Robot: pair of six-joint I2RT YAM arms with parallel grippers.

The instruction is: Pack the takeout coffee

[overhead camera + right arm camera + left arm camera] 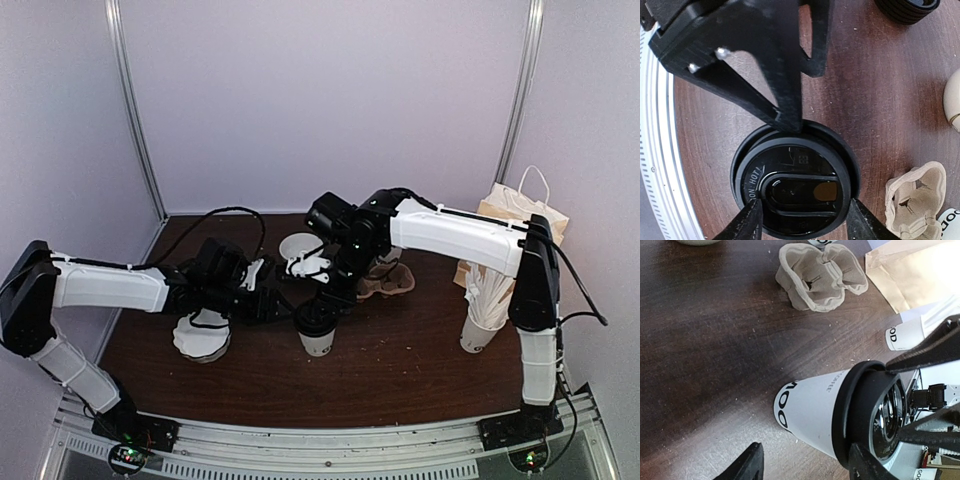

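The takeout coffee (pixel 317 335), a white cup with dark print and a black lid (pixel 795 182), stands upright at the table's middle. My right gripper (pixel 335 298) comes down on it from above. Its fingertips (pixel 747 222) are at opposite sides of the lid, and it is still closing. My left gripper (pixel 280 305) reaches in from the left, turned sideways and open. In the left wrist view one finger (pixel 867 467) lies against the lid rim. The other finger (pixel 747 465) hangs clear of the cup (pixel 810 412), with bare table between them.
A cardboard cup carrier (pixel 388 283) lies just right of the coffee. A brown paper bag (pixel 520 215) stands at the back right, and a cup of white sticks (pixel 483 325) in front of it. White wavy-edged dishes lie stacked at the left (pixel 200 338), and there is another white cup behind (pixel 298 247).
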